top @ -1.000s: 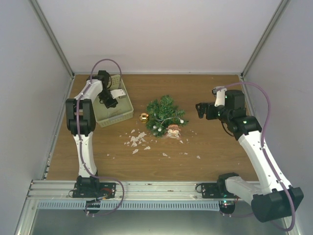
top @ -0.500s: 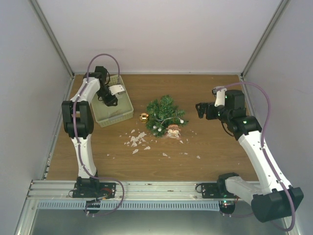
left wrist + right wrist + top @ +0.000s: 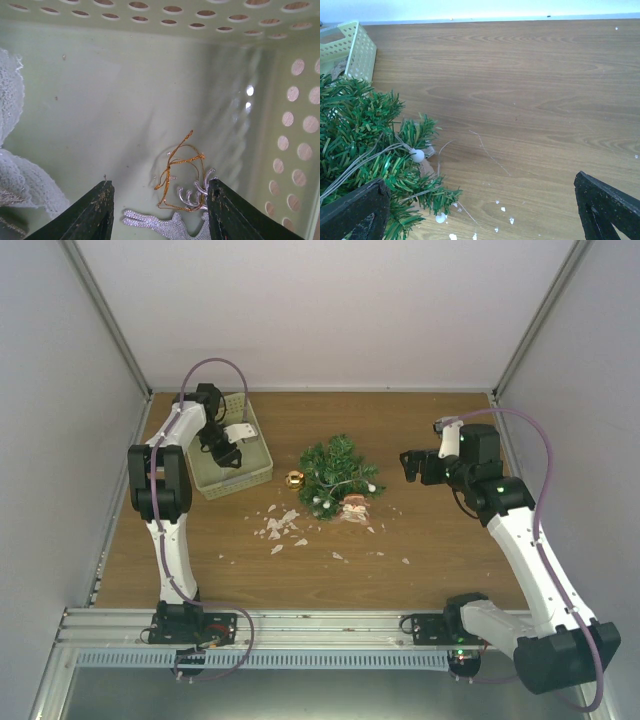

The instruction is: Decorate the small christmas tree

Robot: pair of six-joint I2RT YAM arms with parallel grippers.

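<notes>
Hovering inside the basket (image 3: pixel 258 472), the left gripper (image 3: pixel 159 202) is half open over a silver reindeer (image 3: pixel 167 222) and its gold loop (image 3: pixel 180 162), gripping nothing. The tree (image 3: pixel 338 470) sits mid-table, with the basket at its 10 o'clock and the right gripper (image 3: pixel 410 465) agape and empty at its 3 o'clock. It looks light and tippy with springy needles, so I'd pinch it low at the base, not by the branch tips.
</notes>
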